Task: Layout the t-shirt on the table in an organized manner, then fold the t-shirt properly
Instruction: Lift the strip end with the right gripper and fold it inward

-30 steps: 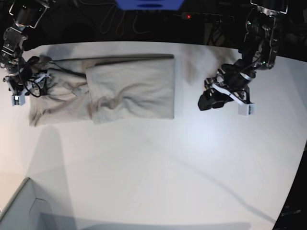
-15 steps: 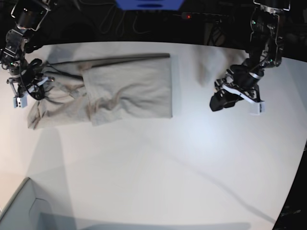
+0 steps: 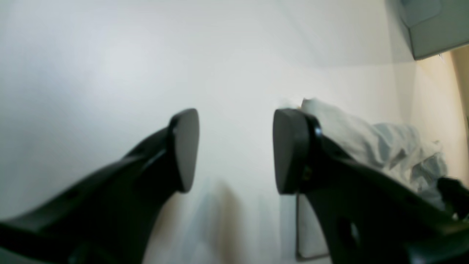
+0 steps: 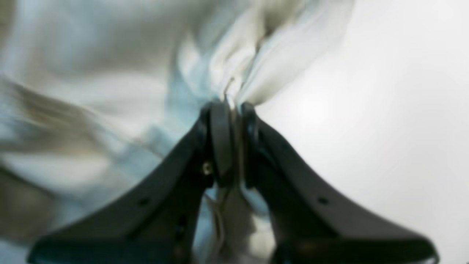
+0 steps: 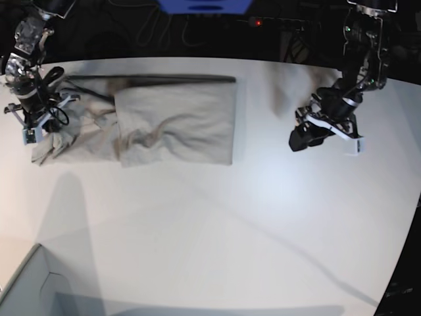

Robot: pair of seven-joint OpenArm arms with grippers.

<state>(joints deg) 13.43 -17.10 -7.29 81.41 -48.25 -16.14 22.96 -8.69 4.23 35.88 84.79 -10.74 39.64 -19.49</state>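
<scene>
Right gripper [image 4: 231,110] has just clamped shut on the t-shirt's [image 5: 174,122] end.

A second ago it stood open; the half-folded shirt lies along the table's [image 5: 230,230] far edge, ready for pulling. Left gripper [image 3: 236,150] hangs half-open, empty, well apart.

1 t-shirt [image 5: 174,122], 1 table [image 5: 217,224], 2 pincers, seemingly 1 box [image 5: 23,289].

Dark backdrop with a blue panel [image 5: 204,6] and a red light [image 5: 258,23].
</scene>
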